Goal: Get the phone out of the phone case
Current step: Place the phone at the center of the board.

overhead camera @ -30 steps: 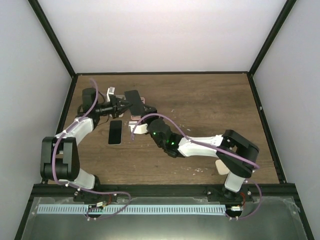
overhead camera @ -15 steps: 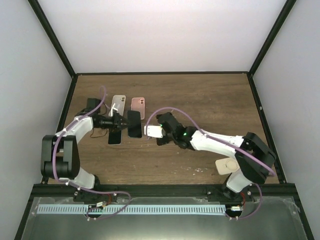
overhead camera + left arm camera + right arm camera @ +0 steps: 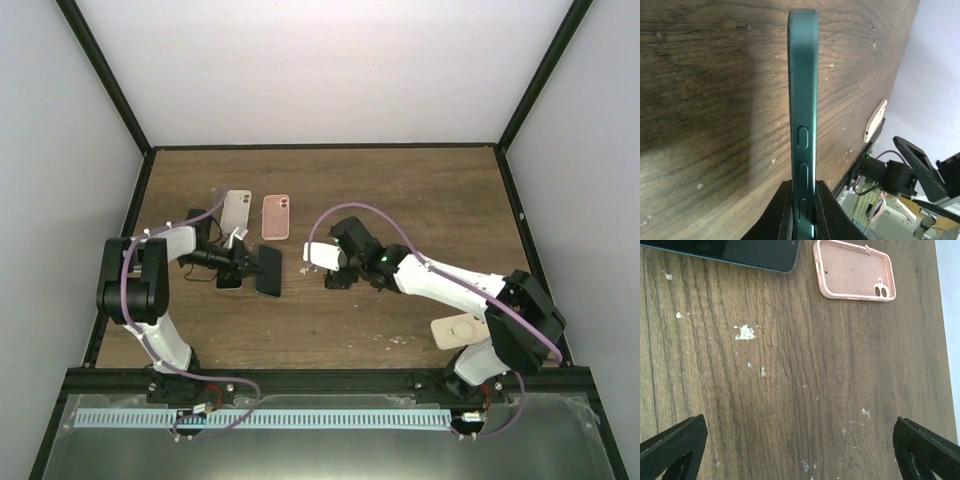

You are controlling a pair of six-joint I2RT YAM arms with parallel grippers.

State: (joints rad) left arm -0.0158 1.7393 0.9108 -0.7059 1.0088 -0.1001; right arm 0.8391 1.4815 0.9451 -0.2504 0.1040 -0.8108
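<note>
Between the left gripper's (image 3: 804, 194) jaws stands the dark green phone. The left wrist view shows it edge-on, a narrow rounded side with three raised buttons rising straight out from the jaws. The right wrist view gives the other face. At its top edge, far ahead of the jaws and toward their left tip, lies a glossy dark surface with a thin green rim. The top view shows the phone (image 3: 268, 271) as a dark slab jutting from the left gripper (image 3: 248, 266) over the wooden worktop (image 3: 420, 200). No view shows whether it touches the wood.

The left jaws are closed tight on the phone's lower end, one finger (image 3: 782, 210) pressed against each flat side.

The right gripper (image 3: 799, 429) has its jaws spread as wide as they go. Only the two dark fingertips (image 3: 672, 442) show, at the bottom corners, with bare speckled wood between them and nothing held or touched. From above, the right gripper (image 3: 328, 268) sits apart from the phone, facing it.

A pink empty phone case (image 3: 854, 276) lies ahead of the right jaws toward their right tip. Only the top view shows a cream phone case (image 3: 236, 210) beside the pink one and a flat black slab (image 3: 229, 279) partly under the left gripper. A beige rounded rectangle with a ring on it lies by the right arm's base.
</note>
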